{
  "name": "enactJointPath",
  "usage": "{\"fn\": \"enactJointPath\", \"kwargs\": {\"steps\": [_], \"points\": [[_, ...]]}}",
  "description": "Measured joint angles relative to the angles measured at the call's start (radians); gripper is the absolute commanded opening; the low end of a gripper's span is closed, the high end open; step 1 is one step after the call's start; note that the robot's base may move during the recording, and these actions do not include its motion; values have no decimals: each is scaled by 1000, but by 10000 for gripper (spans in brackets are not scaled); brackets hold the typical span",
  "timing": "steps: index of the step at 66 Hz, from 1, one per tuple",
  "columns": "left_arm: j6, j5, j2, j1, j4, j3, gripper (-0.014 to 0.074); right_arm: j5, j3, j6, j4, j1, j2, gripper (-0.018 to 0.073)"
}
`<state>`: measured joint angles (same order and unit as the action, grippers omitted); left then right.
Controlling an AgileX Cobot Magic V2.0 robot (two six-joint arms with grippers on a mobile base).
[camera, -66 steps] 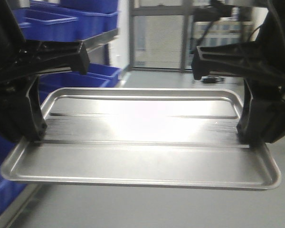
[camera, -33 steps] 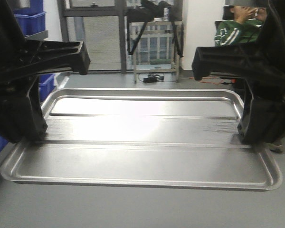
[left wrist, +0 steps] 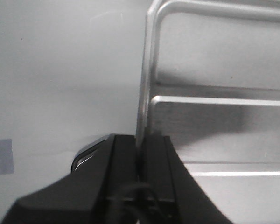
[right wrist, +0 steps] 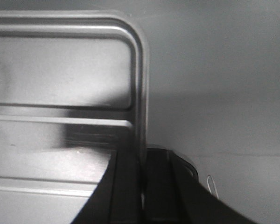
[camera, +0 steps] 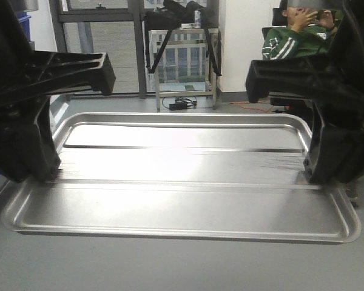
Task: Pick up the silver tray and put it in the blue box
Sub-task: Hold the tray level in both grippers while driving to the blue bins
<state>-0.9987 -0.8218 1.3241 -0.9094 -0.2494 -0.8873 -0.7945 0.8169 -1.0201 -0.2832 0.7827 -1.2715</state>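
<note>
Grey floor point(camera: 170, 273) runs along the bottom of the front view. Across the top there's a glazed door or window wall with a metal-framed cart point(camera: 182, 54) parked in front of it, dark cables draped over it. In the upper right corner a person in a green top point(camera: 288, 39) is sitting with their hands up at their face. There's a tiny sliver of blue point(camera: 23, 27) at the upper left edge, way too little showing to say what it is.

The silver tray point(camera: 182, 188) takes up the whole middle of the frame, held up off the floor and pretty much level, long side toward the camera. You can see the recessed centre and the two long ridges running left to right, with a big glare patch across the middle.

The left gripper point(camera: 48, 173) is on the tray's left short edge and the right gripper point(camera: 312, 176) is on the right short edge, each roughly halfway along it. The wrist cams settle the grip. At bottom centre of the left wrist view the two black fingers point(left wrist: 123, 163) are pinched onto the raised rim, one outside the tray and one inside, with the rim sandwiched between them. It's the same deal in the right wrist view: fingers point(right wrist: 126, 186) are closed tight on the rim at bottom centre, with the tray's rounded corner curving away toward the top of the frame and plain grey floor off to the right
</note>
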Motion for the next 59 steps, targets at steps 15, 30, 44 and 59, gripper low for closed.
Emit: {"fn": "enactJointPath", "kwargs": {"steps": [15,30,44,59], "points": [[0,0,0,0,0,0,-104,0,0,0,0,0,0,60],[0,0,0,0,0,0,-104,0,0,0,0,0,0,60],[0,0,0,0,0,0,-104,-1,0,0,0,0,0,60],[0,0,0,0,0,0,-104,-4,0,0,0,0,0,60]]}}
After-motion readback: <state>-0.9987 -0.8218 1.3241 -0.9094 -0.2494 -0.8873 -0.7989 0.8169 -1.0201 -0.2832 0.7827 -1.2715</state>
